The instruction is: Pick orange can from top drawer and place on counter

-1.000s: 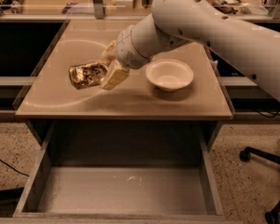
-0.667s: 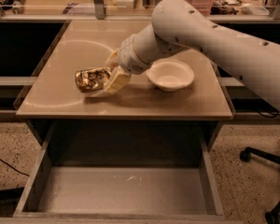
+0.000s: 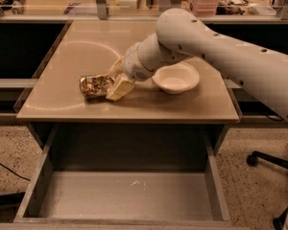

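The orange can (image 3: 95, 85), crushed and shiny copper, lies on its side at or just above the counter (image 3: 77, 56), left of centre. My gripper (image 3: 110, 83) reaches in from the right with its cream fingers (image 3: 120, 87) opening at the can's right end. The white arm stretches back to the upper right. The top drawer (image 3: 125, 195) stands pulled open below the counter's front edge, and its grey floor holds only a small pale speck.
A white bowl (image 3: 175, 77) sits on the counter just right of the gripper, under the arm. A faint white ring mark curves across the counter's left half. Glass partitions and clutter stand behind the counter. An office chair base (image 3: 273, 162) is at the right.
The gripper has carried the can slightly to the right and lower, down to the counter surface. The bowl and drawer have not moved.
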`<act>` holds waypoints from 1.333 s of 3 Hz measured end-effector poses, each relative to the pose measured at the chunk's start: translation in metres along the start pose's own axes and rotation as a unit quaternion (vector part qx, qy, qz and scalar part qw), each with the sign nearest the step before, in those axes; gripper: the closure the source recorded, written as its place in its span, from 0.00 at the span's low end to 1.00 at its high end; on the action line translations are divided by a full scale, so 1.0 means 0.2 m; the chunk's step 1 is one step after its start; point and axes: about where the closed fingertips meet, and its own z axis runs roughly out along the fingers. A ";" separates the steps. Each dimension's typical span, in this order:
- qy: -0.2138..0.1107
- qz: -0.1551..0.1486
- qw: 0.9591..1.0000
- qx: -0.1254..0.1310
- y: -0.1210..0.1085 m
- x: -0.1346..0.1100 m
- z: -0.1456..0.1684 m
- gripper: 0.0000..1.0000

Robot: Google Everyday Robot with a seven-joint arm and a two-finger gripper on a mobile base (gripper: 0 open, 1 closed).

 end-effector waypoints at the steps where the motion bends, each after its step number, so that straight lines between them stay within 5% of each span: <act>1: 0.000 0.000 1.000 0.000 0.00 0.00 0.00 0.59; 3: 0.000 0.000 1.000 0.000 0.00 0.00 0.00 0.13; 4: 0.000 0.000 1.000 0.000 0.00 0.00 0.00 0.00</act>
